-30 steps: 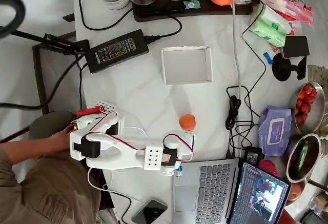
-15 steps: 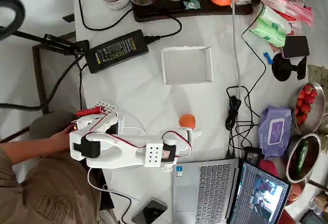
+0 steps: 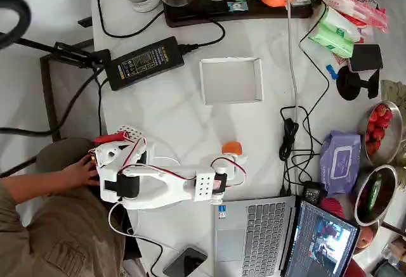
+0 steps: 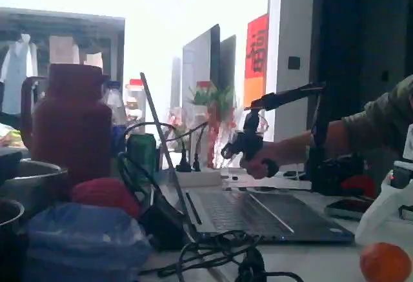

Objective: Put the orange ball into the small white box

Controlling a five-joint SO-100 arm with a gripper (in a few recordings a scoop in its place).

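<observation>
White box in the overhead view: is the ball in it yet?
No, the small white box holds nothing; the orange ball sits on the table by the gripper.

We see a smooth, matt orange ball (image 3: 231,147), a thin-walled white box (image 3: 231,80) like matt card, a glossy white tabletop (image 3: 171,118), and shiny metal bowls (image 3: 388,132).

white table (image 3: 171,112) | pale floor beside it | bright white walls, dark doorway in fixed view
</observation>
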